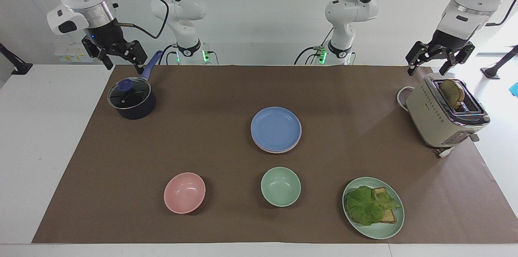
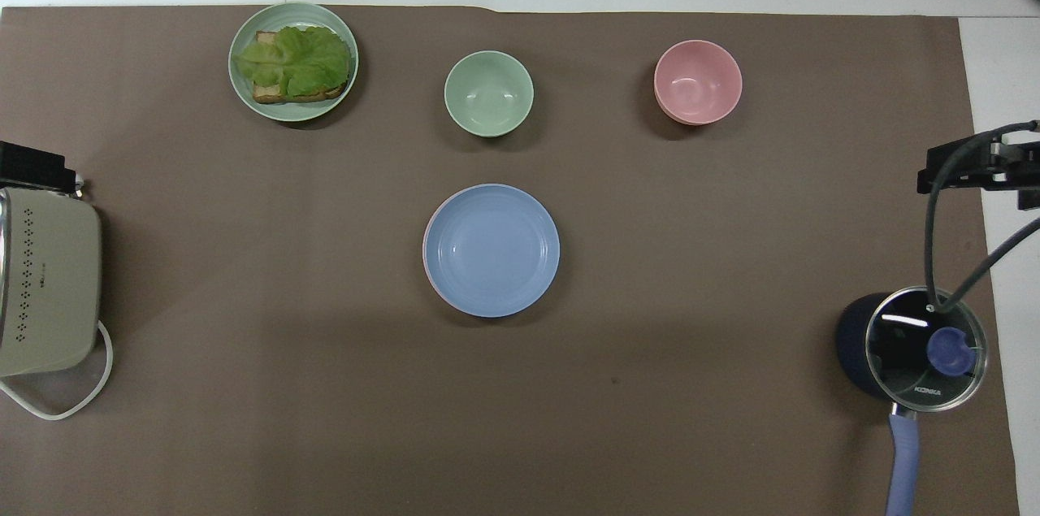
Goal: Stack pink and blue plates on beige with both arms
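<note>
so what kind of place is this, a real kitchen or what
Most likely a robotics lab set up as a mock kitchen, not a home. Two white robot arms are mounted at a table covered with a brown mat, and a toaster, a lidded saucepan and a blue plate are laid out on it.

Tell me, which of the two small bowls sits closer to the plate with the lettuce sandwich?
The green bowl. It sits beside the sandwich plate; the pink bowl lies toward the right arm's end of the table.
</note>
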`<state>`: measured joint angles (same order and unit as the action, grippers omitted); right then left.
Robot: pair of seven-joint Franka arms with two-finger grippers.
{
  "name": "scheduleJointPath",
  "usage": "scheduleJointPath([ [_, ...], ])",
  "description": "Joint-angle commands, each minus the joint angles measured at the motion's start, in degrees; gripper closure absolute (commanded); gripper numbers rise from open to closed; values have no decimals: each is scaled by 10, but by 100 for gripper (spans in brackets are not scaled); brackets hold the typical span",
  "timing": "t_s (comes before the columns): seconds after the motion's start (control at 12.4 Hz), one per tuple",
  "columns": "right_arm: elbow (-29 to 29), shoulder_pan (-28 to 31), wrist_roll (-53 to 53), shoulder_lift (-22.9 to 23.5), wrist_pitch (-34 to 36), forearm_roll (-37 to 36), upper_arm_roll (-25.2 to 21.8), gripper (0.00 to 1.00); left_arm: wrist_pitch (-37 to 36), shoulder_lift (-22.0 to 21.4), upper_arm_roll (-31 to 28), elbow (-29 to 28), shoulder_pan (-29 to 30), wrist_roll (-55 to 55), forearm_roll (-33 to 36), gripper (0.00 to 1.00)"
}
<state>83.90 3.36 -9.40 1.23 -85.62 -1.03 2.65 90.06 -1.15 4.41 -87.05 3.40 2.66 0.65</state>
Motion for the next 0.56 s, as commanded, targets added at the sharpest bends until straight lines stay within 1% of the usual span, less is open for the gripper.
scheduleJointPath([
  [0.0, -2, -10, 9, -4, 12, -11, 3, 0, -6, -6, 2, -6, 4, 0, 1, 0],
  [0.48, 10, -9, 13, -10, 10, -4, 3, 0, -5, -6, 2, -6, 4, 0, 1, 0],
])
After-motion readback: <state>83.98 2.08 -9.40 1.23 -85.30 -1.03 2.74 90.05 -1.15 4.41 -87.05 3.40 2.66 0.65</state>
